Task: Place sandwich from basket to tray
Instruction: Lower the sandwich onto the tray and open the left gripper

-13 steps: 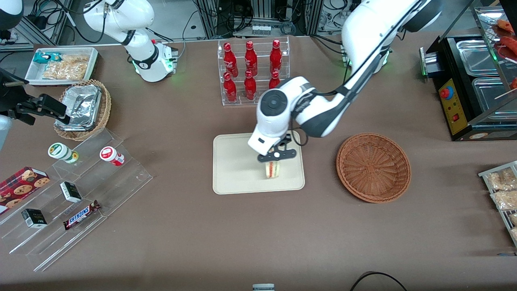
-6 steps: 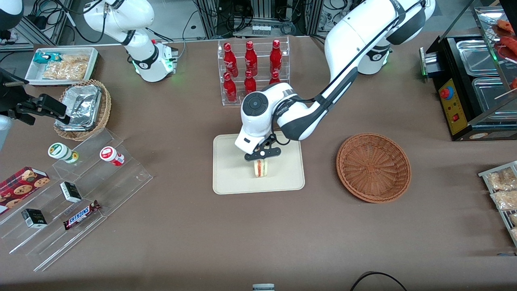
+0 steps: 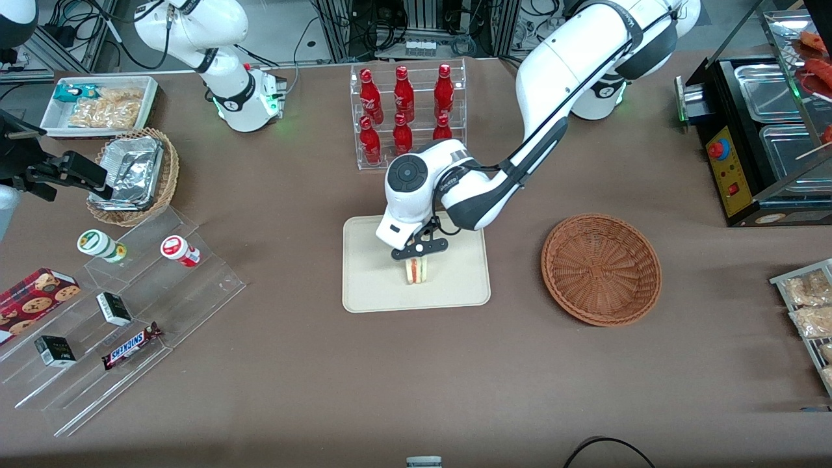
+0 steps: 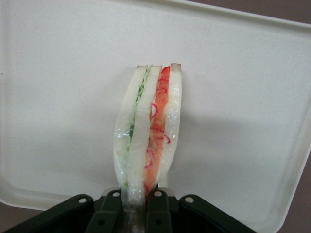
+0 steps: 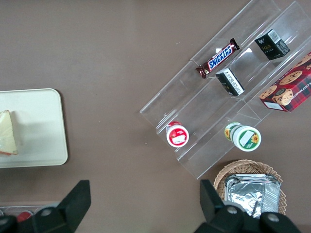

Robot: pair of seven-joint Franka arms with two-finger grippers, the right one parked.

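Brown cloth is covering the desk (image 3: 312, 390); over the tray (image 3: 370, 286), the hand (image 3: 416, 258) is gripping the sandwich (image 3: 416, 271) upright, the basket (image 3: 601, 268) sitting well apart.

A brown counter (image 3: 312, 390) is seen carrying the tray (image 3: 370, 292), the basket (image 3: 601, 268), a bottle rack (image 3: 408, 117) and a clear stepped stand (image 3: 117, 325). The claw (image 3: 416, 259) is held above the tray.

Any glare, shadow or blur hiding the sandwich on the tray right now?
Front view: even light, no glare; the arm's wrist covers part of the tray, while the sandwich shows below the tool. Left wrist view: sandwich sharp, soft shadows on either side of it on the tray; the tool is shut on it. Right wrist view: sandwich cut by the frame edge.
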